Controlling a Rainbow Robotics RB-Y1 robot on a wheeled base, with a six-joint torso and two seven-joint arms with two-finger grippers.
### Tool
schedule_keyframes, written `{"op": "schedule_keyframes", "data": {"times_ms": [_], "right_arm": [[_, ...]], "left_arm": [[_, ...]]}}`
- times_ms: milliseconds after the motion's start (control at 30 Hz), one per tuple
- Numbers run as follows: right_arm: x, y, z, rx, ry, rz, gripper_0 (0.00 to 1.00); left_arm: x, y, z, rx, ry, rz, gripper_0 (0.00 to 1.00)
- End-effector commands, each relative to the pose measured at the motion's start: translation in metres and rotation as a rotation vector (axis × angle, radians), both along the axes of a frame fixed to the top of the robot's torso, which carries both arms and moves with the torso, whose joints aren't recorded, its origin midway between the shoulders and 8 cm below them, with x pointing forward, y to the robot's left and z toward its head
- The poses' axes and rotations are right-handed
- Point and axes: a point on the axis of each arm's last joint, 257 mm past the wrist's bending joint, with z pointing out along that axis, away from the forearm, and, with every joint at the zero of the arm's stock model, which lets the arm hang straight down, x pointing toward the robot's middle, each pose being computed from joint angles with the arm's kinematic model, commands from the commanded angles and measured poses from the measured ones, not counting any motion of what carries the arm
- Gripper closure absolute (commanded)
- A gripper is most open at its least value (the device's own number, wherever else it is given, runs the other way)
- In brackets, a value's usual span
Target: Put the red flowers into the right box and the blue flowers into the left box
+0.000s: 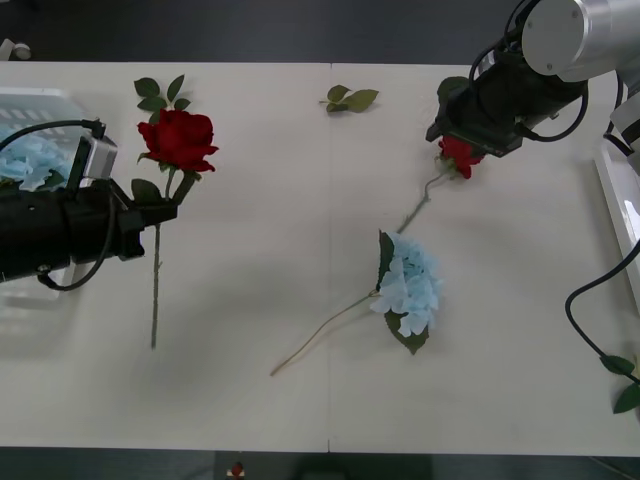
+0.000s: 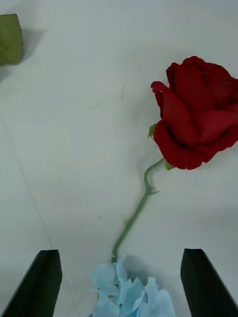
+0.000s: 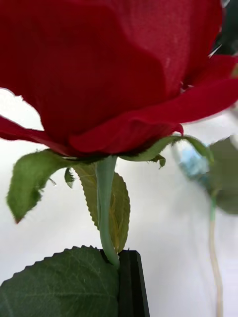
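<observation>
Now the left gripper (image 1: 165, 205) has its jaws clenched on a deep-red artificial rose (image 1: 178, 140); the right gripper (image 2: 119, 282), jaws released, hovers over another red rose (image 2: 196, 114), but the left gripper's rose wants grasping next.

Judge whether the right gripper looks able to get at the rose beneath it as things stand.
Probably yes. The right gripper is open above the rose, whose stem lies bare on the table; only the blue flower touches the stem's far end.

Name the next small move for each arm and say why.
Probably: the right claw, open above the red rose on the table, turns to point left, towards the rose that the left claw brings. The left claw grips another rose, which belongs in the right box.
</observation>
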Motion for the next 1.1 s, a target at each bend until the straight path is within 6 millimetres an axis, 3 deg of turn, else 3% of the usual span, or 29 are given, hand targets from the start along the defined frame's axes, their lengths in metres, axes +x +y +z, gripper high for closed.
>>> {"op": "schedule_keyframes", "data": {"times_ms": [33,333,600,900,1100], "right_arm": [[0.006,0.004,0.022,-0.031,-0.055,0.049,0.0],[-0.002,0.007,0.022,-0.044,-0.079,0.103,0.0],[-0.028,0.005,0.047,0.055,-0.163,0.273,0.0],[-0.088,-0.002,0.074,0.139,-0.355,0.604,0.0],[-0.138,-0.005,0.087,0.143,-0.485,0.816,0.0]], "left_arm": [[-0.01,-0.026,0.009,-0.103,-0.067,-0.106,1.0],[-0.037,-0.094,0.053,-0.466,-0.073,-0.241,1.0],[-0.047,-0.147,0.097,-0.673,-0.063,-0.334,1.0],[-0.046,-0.193,0.146,-0.807,-0.097,-0.388,1.0],[-0.038,-0.204,0.164,-0.846,-0.113,-0.372,1.0]]}}
